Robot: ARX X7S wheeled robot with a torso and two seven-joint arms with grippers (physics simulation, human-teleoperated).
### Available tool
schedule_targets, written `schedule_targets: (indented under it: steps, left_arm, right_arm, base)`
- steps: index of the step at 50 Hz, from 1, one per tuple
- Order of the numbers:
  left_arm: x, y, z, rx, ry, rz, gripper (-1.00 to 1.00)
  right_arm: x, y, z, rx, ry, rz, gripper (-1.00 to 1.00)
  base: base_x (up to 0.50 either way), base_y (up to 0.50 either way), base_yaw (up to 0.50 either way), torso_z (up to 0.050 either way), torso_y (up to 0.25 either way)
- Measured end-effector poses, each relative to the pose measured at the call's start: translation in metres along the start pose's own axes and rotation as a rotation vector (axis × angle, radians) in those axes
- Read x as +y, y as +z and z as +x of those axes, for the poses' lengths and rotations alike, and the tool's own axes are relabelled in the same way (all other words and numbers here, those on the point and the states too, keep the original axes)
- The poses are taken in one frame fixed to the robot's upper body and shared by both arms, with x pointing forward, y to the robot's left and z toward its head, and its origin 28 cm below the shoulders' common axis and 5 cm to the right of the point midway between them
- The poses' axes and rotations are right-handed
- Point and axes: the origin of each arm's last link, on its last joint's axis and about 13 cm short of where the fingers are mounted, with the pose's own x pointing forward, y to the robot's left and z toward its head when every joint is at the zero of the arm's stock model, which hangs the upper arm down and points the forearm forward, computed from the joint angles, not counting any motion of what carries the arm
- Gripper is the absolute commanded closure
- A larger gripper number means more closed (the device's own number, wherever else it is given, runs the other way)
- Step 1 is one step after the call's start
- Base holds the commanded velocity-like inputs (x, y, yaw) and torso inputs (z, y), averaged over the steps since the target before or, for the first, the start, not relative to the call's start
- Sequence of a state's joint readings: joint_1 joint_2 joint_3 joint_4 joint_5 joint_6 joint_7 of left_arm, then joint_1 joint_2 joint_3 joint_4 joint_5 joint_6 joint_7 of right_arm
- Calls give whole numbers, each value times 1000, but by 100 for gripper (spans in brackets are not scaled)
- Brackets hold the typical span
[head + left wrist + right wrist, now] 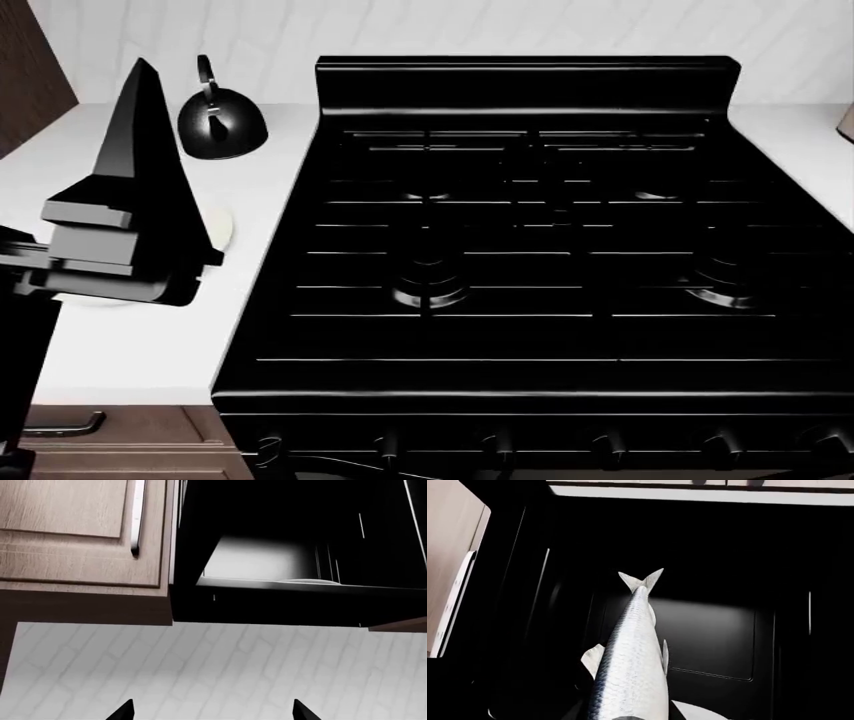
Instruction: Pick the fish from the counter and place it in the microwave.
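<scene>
In the right wrist view the silvery-grey fish [630, 660] with a bluish back fills the lower middle. It points tail first [640, 581] into the dark open microwave cavity [707, 635]. My right gripper [630, 716] is shut on the fish's body at the frame's edge, and its fingers are nearly hidden in the dark. My left gripper [213, 711] is open and empty, with only its two black fingertips [125, 711] showing. It faces the white backsplash below the open microwave [267, 560]. The white counter [147, 340] lies left of the stove.
A black stove [534, 250] fills the middle of the head view. A black kettle [220, 120] stands at the back of the counter. My left arm [127, 240] hides most of a cream plate [220, 228]. Wooden upper cabinets [73, 530] hang beside the microwave.
</scene>
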State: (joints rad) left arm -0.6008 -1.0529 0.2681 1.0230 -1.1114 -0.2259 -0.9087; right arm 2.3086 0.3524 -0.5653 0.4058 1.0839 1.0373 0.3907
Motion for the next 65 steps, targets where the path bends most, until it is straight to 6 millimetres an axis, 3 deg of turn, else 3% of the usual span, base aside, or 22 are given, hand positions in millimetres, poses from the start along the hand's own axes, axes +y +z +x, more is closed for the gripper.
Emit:
schedule_targets:
  steps: [23,45,65]
  left_arm:
    - [1,-1,-1,0,2,0,-100]
    - [2,-3,-2,6,4,0,-100]
    - [2,-4,-3,8,7,-2,-100]
  right_arm:
    - [-7,24,8,-4,-42,-17,100]
    - [-11,20,3,110,-96,23,100]
    - [-10,21,2,106,-110,27,100]
  base:
    - [0,0,0,0,0]
    - [0,0,0,0,0]
    - [53,0,0,0,1]
